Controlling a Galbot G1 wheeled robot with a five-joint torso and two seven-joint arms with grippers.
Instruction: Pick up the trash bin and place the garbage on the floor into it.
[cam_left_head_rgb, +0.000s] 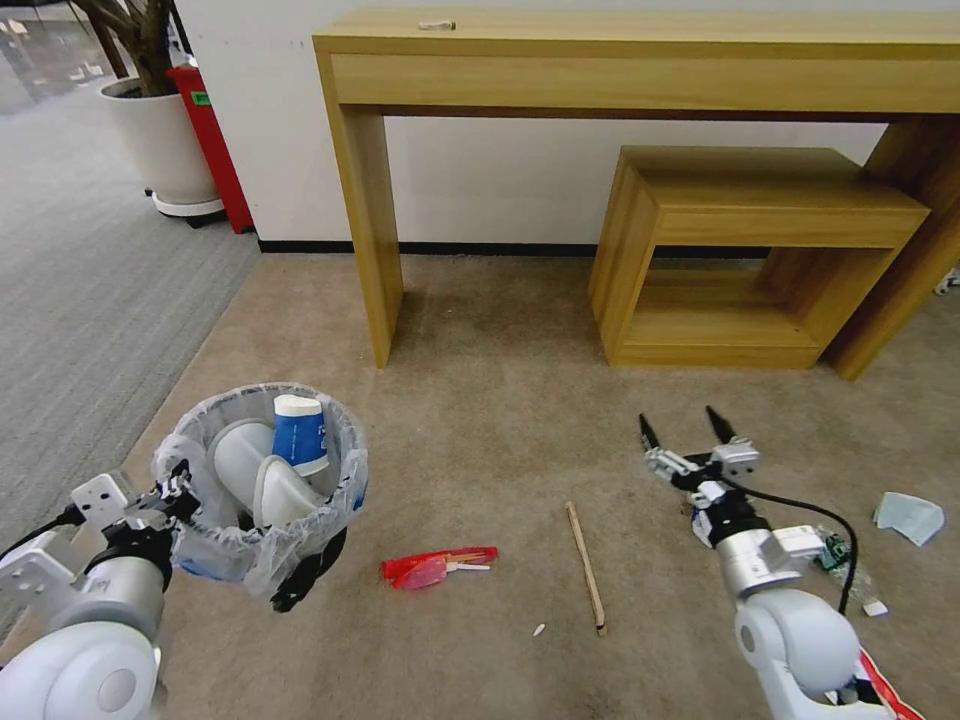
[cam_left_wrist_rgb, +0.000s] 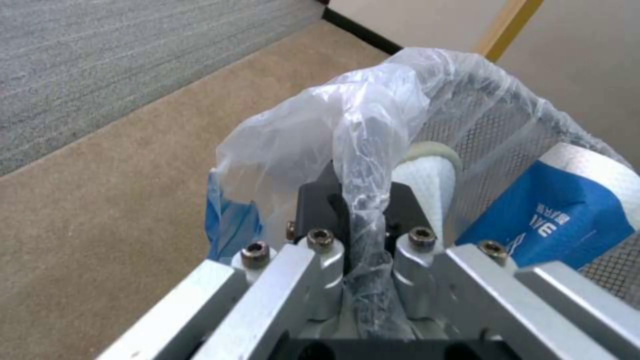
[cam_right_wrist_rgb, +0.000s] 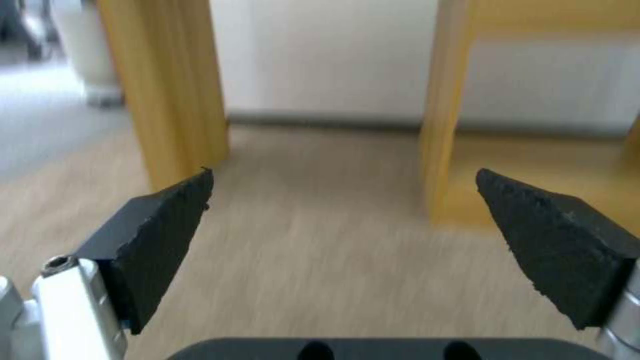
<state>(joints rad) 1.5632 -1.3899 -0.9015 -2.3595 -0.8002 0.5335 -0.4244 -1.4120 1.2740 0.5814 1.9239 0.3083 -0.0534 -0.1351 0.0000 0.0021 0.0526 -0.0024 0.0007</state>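
Head view: left end effector (cam_left_head_rgb: 172, 497) is holding bin (cam_left_head_rgb: 262, 487) up by its left rim, with a cup (cam_left_head_rgb: 299, 432) inside; right end effector (cam_left_head_rgb: 692, 441) is hovering, fingers apart, above floor (cam_left_head_rgb: 500, 400).
Next: likely reaching down for stick (cam_left_head_rgb: 586, 565) or wrapper (cam_left_head_rgb: 437, 566).
Left wrist view: fingers (cam_left_wrist_rgb: 320, 250) are clamping bin liner (cam_left_wrist_rgb: 363, 130).
Right wrist view: pads (cam_right_wrist_rgb: 160, 240) are pointing forward, empty.
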